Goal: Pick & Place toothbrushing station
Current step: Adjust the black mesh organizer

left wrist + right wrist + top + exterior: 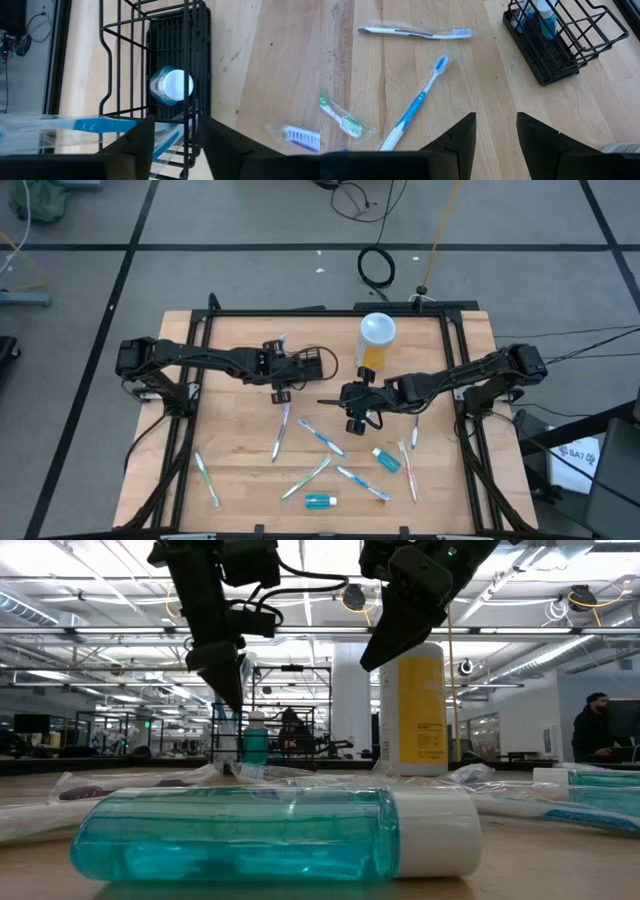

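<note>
- Here, the small black wire rack holder (312,363) stands on the wooden table (240,480), holding a small blue bottle with a white cap (172,85).
- The left gripper (175,137) hangs over the rack, open beside a wrapped blue toothbrush (100,125).
- The right gripper (495,130) hovers nearby, fingers parted, empty.

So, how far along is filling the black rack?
Done: one blue bottle stands in the black rack. In hand: the left gripper hovers over it by a wrapped blue toothbrush. Left: several toothbrushes and two bottles on the table; the right gripper is open, empty.
</note>
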You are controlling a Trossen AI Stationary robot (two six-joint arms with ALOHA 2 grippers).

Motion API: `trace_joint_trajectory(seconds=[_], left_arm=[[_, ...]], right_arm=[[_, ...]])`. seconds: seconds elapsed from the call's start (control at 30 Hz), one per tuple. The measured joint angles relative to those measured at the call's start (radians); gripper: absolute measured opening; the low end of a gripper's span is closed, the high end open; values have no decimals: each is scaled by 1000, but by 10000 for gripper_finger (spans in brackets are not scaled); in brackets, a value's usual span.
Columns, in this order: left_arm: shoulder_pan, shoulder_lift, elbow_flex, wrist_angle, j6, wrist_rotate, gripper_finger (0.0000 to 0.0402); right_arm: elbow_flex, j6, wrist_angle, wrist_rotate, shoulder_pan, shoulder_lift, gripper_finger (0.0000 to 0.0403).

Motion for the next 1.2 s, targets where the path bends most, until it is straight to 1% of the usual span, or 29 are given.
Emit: trace_joint_trajectory(seconds=[0.23,0.4,0.8,0.93,1.07,1.2], left_arm=[[-1,0,0,0,2,-14,70],[-1,-1,2,0,1,-2,41],[-1,-1,2,0,4,-1,35],[1,-5,2,0,35,-1,35],[20,-9,6,-1,56,3,35],[65,-10,24,-8,69,1,35]], right_arm=[[0,0,0,0,0,0,137],[0,0,0,1,0,0,137],[0,0,0,1,0,0,137],[0,0,0,1,0,0,137],[0,0,1,1,0,0,137],[0,0,1,2,0,0,137]])
